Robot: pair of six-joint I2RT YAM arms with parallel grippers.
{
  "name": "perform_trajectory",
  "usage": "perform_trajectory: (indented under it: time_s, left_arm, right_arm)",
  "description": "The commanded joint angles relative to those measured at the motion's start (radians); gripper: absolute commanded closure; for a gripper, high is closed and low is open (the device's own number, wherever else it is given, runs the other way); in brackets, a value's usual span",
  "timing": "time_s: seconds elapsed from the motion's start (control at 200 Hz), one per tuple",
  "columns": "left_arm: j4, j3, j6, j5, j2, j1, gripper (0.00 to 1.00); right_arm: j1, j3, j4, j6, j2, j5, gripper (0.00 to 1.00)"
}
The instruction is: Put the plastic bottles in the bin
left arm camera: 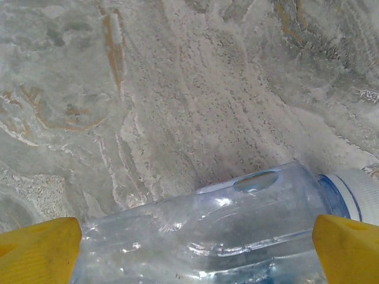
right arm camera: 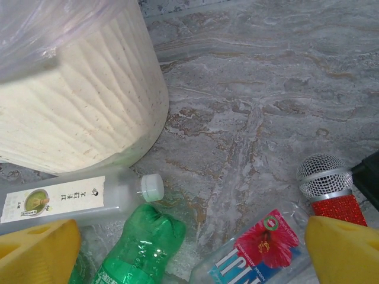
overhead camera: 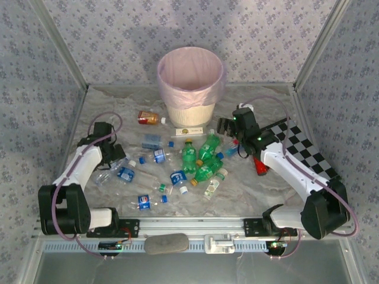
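The bin [overhead camera: 190, 83], cream with a pink bag over its rim, stands at the back centre. Plastic bottles lie scattered in front of it: green ones [overhead camera: 188, 155], clear blue-labelled ones [overhead camera: 144, 201] and an orange-red one [overhead camera: 151, 118]. My left gripper [overhead camera: 116, 158] hangs open low over the left of the pile. A clear bottle [left arm camera: 237, 231] with a white cap lies lengthwise between its yellow fingers [left arm camera: 38, 251]. My right gripper [overhead camera: 221, 127] is open beside the bin [right arm camera: 77, 106], above a green bottle [right arm camera: 139, 248] and a clear red-flower-labelled bottle [right arm camera: 260, 248].
A flat clear flask with a white label and cap [right arm camera: 65, 201] lies against the bin's foot. A red microphone [right arm camera: 325, 183] rests near the right gripper, by a checkerboard [overhead camera: 302, 148]. Blue caps [overhead camera: 142, 160] top some of the bottles on the marbled cloth. Patterned walls close three sides.
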Motion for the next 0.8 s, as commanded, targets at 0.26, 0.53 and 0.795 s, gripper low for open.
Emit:
perform_trajectory:
  time_s: [0.26,0.53,0.795]
  left_arm:
    - [-0.105,0.065,0.182,0.122,0.023,-0.001,0.00]
    - [-0.092,0.080,0.182,0.083,0.168,-0.006,0.00]
    - [-0.042,0.118,0.174,0.000,0.248,-0.005,0.00]
  right_arm:
    - [-0.028,-0.082,0.061,0.064,-0.103,0.002,0.01]
    - [-0.034,-0.084,0.068,0.078,-0.108,-0.012,0.01]
    - [-0.036,-0.092,0.086,0.086,-0.107,-0.021,0.01]
